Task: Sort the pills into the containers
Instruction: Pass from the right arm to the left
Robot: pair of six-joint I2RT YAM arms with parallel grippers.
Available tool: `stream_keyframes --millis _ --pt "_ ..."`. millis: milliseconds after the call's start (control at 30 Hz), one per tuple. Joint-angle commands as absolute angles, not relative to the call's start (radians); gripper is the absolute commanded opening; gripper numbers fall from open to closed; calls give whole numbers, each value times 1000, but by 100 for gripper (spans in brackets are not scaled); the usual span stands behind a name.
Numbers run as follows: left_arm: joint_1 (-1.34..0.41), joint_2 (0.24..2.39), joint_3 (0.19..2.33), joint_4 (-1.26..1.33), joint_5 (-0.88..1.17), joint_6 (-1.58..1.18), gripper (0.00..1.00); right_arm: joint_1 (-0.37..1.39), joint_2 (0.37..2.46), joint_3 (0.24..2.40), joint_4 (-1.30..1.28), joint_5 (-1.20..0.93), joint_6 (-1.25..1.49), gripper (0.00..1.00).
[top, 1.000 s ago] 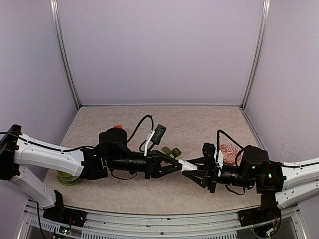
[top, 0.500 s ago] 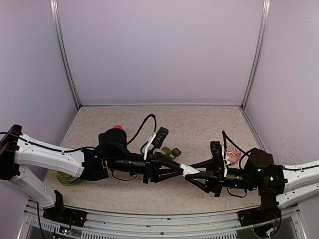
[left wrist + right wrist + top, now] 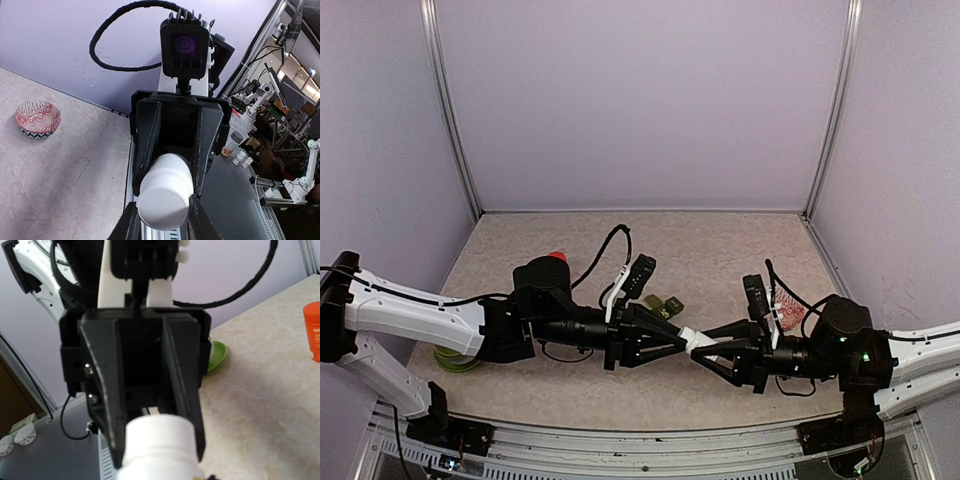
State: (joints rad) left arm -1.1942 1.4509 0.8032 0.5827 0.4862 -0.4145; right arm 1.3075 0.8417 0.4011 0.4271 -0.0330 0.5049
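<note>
A white pill bottle (image 3: 696, 341) hangs level above the table between my two grippers. My left gripper (image 3: 685, 337) is shut on its cap end; in the left wrist view the cap (image 3: 164, 202) sits between that gripper's fingers (image 3: 131, 226). From the opposite side my right gripper (image 3: 706, 352) is shut on the bottle's body (image 3: 159, 452). The containers (image 3: 661, 303), a dark green strip, lie on the table just behind the left gripper. No pills show.
A red bottle (image 3: 556, 258) stands behind the left arm. At the left edge, partly under that arm, is a lime-green bowl (image 3: 454, 357). A red patterned bowl (image 3: 785, 304) sits beside the right wrist. The table's front rail (image 3: 650, 432) runs close below both grippers.
The right wrist has rolled, its camera swinging up, and the arm has drawn back to the right. The bottle has shifted slightly toward the front, still held by both grippers.
</note>
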Motion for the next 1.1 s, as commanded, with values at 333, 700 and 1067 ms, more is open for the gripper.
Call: stream_keyframes --millis 333,700,1067 --pt "-1201 1468 824 615 545 -414 10 1308 831 421 379 84 521 51" --pt "-1177 1483 816 575 511 -431 10 1308 826 409 373 123 495 66" --pt "-1150 1510 816 522 468 -445 10 1308 804 397 308 213 480 99"
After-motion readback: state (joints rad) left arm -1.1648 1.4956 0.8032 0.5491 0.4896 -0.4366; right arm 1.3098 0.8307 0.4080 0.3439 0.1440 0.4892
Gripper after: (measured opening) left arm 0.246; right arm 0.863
